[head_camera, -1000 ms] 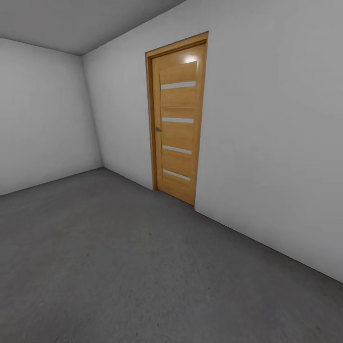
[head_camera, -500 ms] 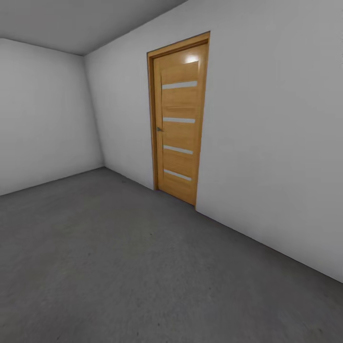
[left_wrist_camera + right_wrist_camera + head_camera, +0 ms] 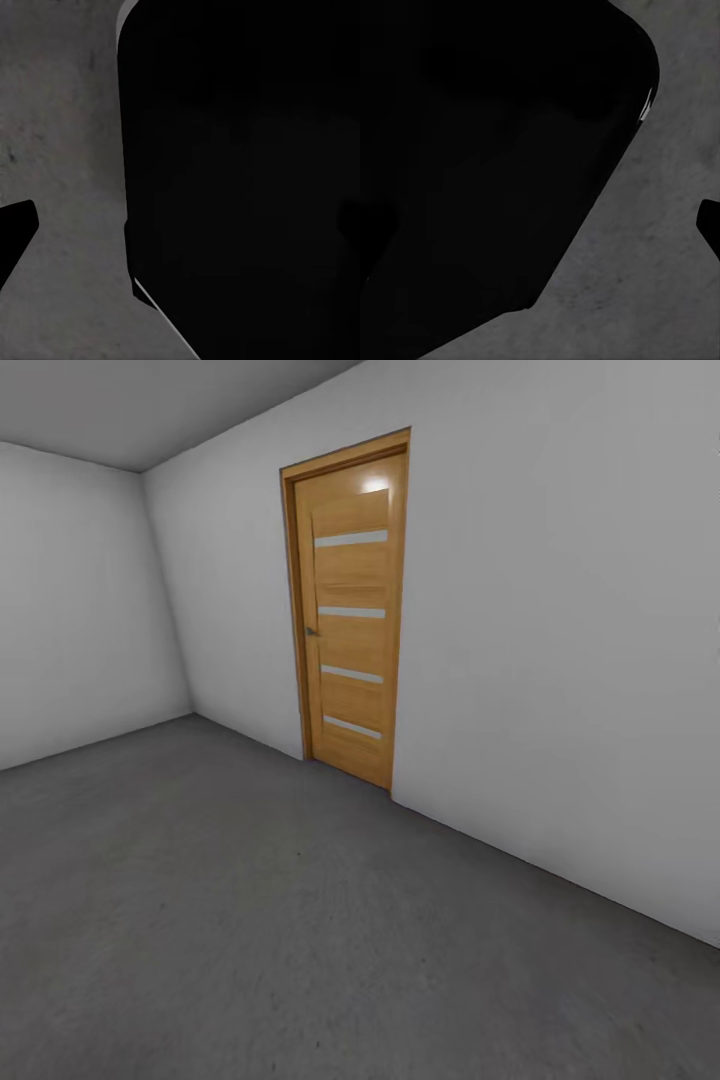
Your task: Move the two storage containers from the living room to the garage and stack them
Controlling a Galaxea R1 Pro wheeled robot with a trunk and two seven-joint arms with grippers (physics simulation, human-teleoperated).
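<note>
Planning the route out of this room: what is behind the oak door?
The oak door is shut in its frame in the pale grey wall, so what lies behind it is hidden. Its four frosted strips reveal nothing beyond. In front lies bare concrete floor.

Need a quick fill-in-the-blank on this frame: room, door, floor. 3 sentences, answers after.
1. The wooden door in the head view has ____ pale horizontal strips.
2. The door stands ____ in its frame.
3. The floor is rough and dark ____ in colour, meeting the pale wall along its base.

Missing words: four; shut; grey
</note>
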